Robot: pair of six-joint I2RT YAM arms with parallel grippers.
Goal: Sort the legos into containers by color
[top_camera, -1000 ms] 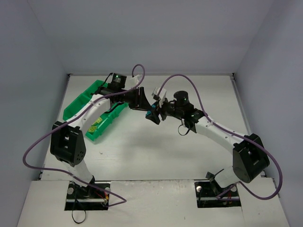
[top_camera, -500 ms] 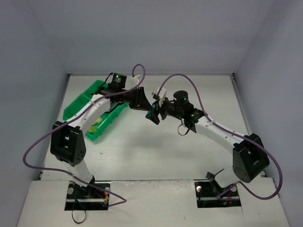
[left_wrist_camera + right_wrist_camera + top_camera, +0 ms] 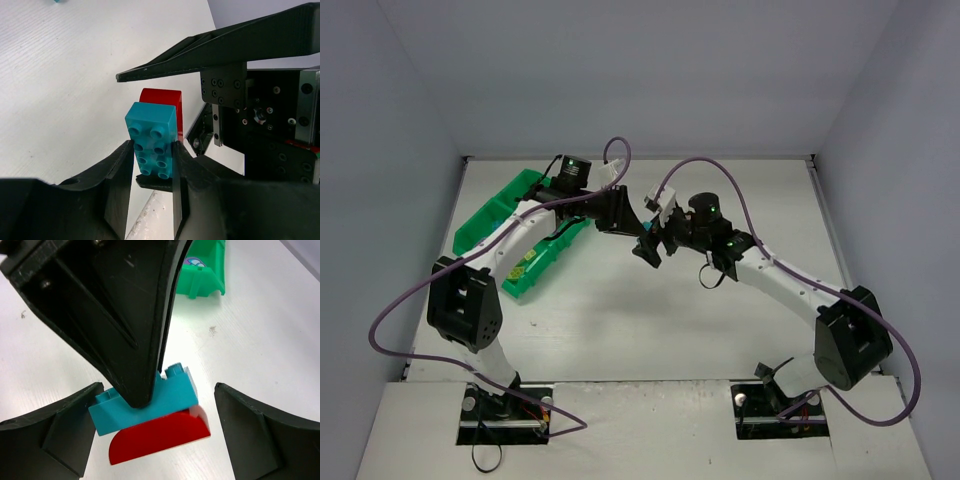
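Observation:
My left gripper is shut on a cyan-blue lego, held above the table between the two arms. A red rounded lego is stuck to its far face. In the right wrist view the cyan lego sits on top of the red one. My right gripper is open, its fingers standing on either side of the pair; the left one is close to the cyan lego's end. The green tray lies at the far left under my left arm.
The tray's near compartment holds yellow-green pieces. One tray corner shows in the right wrist view with a purple piece inside. A small cyan piece lies far off on the white table. Purple cables loop over both arms.
Both wrists have shifted slightly to the right. The joined cyan and red legos stay between the two grippers.

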